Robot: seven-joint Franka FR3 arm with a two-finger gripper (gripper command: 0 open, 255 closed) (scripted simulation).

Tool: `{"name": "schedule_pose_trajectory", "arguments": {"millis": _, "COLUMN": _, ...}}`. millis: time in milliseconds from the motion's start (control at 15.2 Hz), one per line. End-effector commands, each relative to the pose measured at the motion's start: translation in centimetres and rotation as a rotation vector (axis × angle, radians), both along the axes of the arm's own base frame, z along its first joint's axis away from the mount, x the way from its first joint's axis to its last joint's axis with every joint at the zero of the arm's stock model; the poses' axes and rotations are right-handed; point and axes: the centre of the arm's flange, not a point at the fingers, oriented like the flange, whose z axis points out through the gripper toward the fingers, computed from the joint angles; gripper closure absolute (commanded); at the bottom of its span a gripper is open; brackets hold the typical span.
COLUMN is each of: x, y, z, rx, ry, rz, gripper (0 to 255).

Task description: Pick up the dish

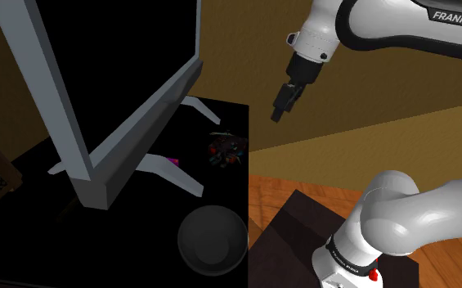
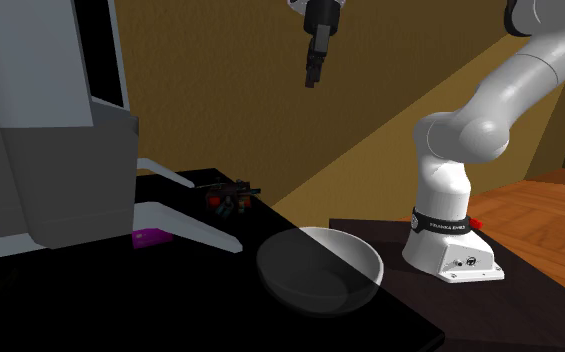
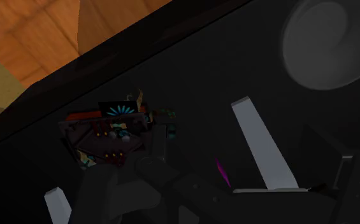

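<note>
Below the gripper (image 1: 276, 117) spreads a dim black tabletop (image 1: 123, 249), and off to one side of the gripper it bears a large grey-framed screen (image 1: 102, 176) on splayed grey feet, its panel pure black. Behind the gripper rises an ochre wall (image 1: 237, 49) lit in slanting lighter and darker bands. Past the table's edge beneath the gripper lies an orange-brown wooden floor (image 1: 274, 184).

Black table top (image 1: 131, 254), grey round dish (image 1: 213, 239) lying near one edge, big screen (image 1: 98, 176) standing on grey legs, small pink thing (image 1: 172, 161) just beside one leg, small dark object (image 1: 226, 150) with coloured parts, apart from the dish.
</note>
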Motion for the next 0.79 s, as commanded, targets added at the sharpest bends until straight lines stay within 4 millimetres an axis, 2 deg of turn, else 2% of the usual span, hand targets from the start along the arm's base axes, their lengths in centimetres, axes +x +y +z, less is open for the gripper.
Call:
{"name": "schedule_pose_trajectory", "arguments": {"millis": 0, "x": 0.0, "y": 0.0, "z": 0.0, "rx": 0.000, "ry": 0.000, "rz": 0.000, "gripper": 0}}
{"name": "schedule_pose_trajectory", "arguments": {"millis": 726, "x": 0.5, "y": 6.3, "z": -12.5, "rx": 0.071, "ry": 0.038, "rz": -0.019, "gripper": 0}}
